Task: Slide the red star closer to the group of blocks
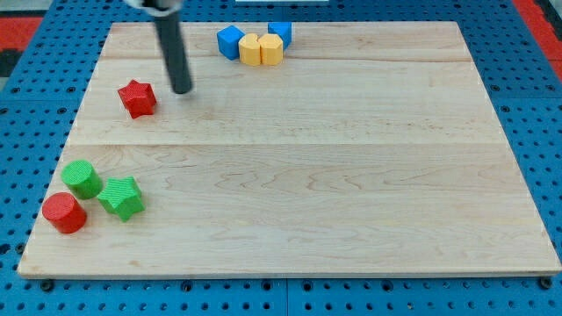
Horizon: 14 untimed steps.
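Observation:
The red star (138, 98) lies on the wooden board (299, 175) at the upper left. My tip (182, 90) stands just to the right of the star, a small gap apart. A group of blocks sits at the view's top: a blue block (230, 41), two yellow blocks (251, 50) (271, 49) and a blue cube (280, 33) behind them. Another group sits at the lower left: a green cylinder (82, 178), a green star (121, 197) and a red cylinder (64, 212).
The board rests on a blue pegboard (527, 105). The lower-left blocks lie close to the board's left edge.

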{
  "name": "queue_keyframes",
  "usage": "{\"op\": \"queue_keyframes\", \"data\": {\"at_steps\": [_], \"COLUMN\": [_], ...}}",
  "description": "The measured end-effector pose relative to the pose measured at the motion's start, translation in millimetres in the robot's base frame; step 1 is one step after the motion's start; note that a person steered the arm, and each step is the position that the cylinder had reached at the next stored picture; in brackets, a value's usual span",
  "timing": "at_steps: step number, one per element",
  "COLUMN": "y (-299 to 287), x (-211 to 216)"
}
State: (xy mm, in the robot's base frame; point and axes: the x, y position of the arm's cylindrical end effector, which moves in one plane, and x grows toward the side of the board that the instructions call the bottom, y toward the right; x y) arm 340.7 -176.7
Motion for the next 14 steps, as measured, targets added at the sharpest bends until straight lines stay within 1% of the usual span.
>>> {"op": "queue_keyframes", "data": {"at_steps": [1, 2, 3, 4, 5, 6, 7, 8, 9, 10, 11, 12, 13, 14], "y": [-61.1, -18.3, -13.8, -78.7, -98.7, -85.4, -88.5, -95.1, -105.3, -66.1, -13.0, -12.3, -23.8, -27.0], "x": [42.0, 31.5, -31.2, -12.7, 0.2, 10.9, 31.7, 34.7, 55.8, 75.8, 76.7, 75.4, 57.6, 49.8]}}
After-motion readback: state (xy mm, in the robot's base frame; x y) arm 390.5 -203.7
